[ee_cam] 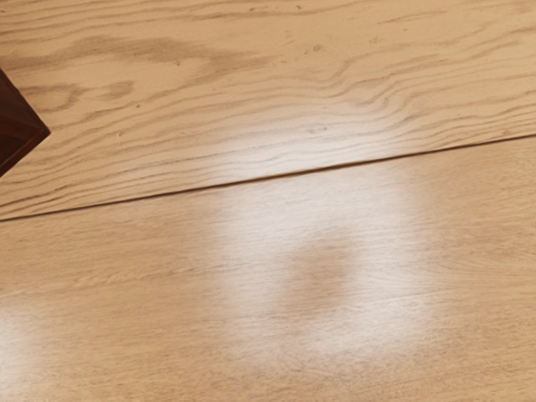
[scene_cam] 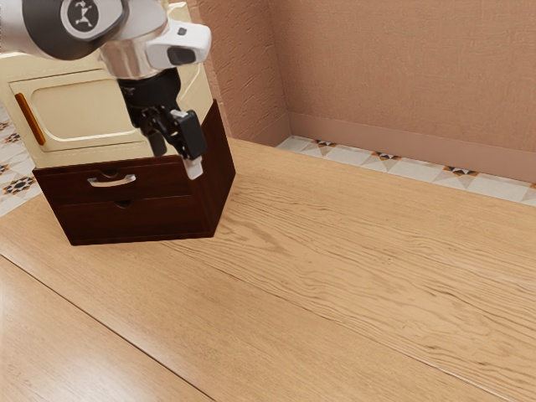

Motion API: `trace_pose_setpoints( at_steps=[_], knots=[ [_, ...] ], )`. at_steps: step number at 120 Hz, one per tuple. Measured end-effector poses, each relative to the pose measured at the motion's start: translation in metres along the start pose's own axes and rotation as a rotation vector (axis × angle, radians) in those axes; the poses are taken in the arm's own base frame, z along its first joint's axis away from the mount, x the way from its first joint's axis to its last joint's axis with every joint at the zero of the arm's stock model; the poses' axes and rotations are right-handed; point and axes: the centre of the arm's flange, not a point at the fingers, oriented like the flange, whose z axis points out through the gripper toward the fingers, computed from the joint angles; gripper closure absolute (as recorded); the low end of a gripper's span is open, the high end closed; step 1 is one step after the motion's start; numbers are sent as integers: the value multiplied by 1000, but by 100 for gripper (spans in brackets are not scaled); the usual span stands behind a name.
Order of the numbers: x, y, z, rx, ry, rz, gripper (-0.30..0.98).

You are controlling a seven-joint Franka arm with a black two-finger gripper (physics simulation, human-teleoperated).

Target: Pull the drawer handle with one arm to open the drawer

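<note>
The silver handle is sitting on the front of the upper drawer, which is lying shut above the lower drawer in the dark wooden unit. Near this handle but apart from it, toward the exterior view's right, the end effector is hanging with its two fingers standing clearly apart, and it is holding nothing. Above the drawers, the cream cabinet is showing its orange handle, while the wooden tabletop is carrying the dark unit, whose corner is also appearing in the wrist view.
</note>
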Motion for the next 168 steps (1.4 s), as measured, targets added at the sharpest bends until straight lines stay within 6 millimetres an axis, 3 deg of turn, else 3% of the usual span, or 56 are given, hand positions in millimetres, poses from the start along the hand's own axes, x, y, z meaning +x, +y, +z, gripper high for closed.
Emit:
trace_pose_setpoints(
  at_steps=[33, 55, 66, 97, 129, 148, 168],
  knots=[
    [-2, -13, 7, 4, -16, -33, 0],
    [-53, -13, 22, 7, -86, -82, 0],
    [-77, -14, 47, -1, -127, -101, 0],
    [-131, -58, 115, 15, -110, -155, 0],
    [-136, -88, 117, 78, -36, -5, 0],
    [-152, -121, 124, 76, -35, 50, 0],
    [-158, -127, 135, 162, -16, 194, 3]
  ],
)
